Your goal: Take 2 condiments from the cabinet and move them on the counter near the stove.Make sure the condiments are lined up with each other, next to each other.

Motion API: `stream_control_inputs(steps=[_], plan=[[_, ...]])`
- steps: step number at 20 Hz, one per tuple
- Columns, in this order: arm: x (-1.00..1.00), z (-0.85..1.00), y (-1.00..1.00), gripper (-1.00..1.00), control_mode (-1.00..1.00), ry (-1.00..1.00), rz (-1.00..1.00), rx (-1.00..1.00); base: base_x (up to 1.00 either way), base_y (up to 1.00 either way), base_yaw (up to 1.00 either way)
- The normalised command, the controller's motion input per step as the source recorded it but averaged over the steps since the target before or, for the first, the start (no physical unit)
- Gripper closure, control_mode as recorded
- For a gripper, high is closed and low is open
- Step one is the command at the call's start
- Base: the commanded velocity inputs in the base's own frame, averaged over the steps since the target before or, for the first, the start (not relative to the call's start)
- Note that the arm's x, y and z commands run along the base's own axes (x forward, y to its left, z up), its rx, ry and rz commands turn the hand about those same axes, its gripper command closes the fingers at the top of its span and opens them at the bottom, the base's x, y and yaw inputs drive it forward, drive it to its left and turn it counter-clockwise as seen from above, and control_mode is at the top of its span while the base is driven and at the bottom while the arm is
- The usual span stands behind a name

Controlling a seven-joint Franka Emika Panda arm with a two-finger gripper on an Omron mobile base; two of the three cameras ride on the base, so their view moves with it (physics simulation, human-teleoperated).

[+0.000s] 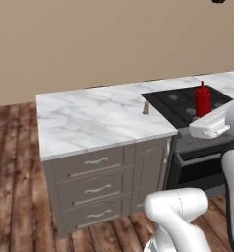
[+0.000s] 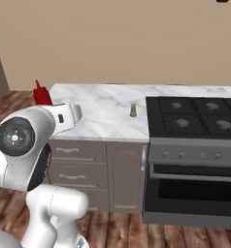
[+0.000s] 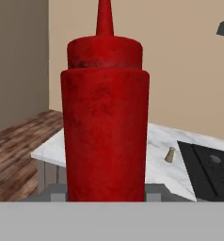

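Gripper [image 3: 106, 195] pinches the red squeeze bottle [image 3: 105, 117] low on its body, 1 dark fingertip [image 3: 154, 192] showing at each side of the base in the hand view. Bottle is upright, nozzle up, and carried in the air. From the left base view it stands over the white hand, in front of the stove; from the right base view its red top [image 2: 41, 94] shows just behind the forearm, at the left end of the counter.

Beyond the bottle lies the marble counter [image 1: 89, 118], over grey drawers [image 1: 96, 161] with silver handles. The tan shaker [image 1: 146, 108] stands upright on the counter, just beside the left edge of the black stove [image 2: 192, 116]. It appears placed: 1 of 2 condiments is down.

Farthest back is the plain beige wall [image 1: 89, 44].

Judgement: the step in hand is the carry of condiment 2 toward the counter. The next move calls for bringing the bottle over the marble beside the shaker, lowering it upright until the base seats, close to the shaker but not knocking it, in line with it, then releasing.
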Motion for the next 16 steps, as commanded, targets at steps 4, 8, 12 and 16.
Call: stream_control_inputs(steps=[4,8,12,16], plan=[[0.00,0.00,0.00,1.00,1.00,0.00,0.00,0.00,0.09,0.03,0.02],[0.00,0.00,0.00,1.00,1.00,0.00,0.00,0.00,0.06,0.22,0.02],[0.00,0.00,0.00,1.00,1.00,0.00,0.00,0.00,0.18,0.06,0.03],[0.00,0.00,0.00,1.00,1.00,0.00,0.00,0.00,0.39,0.18,0.05]])
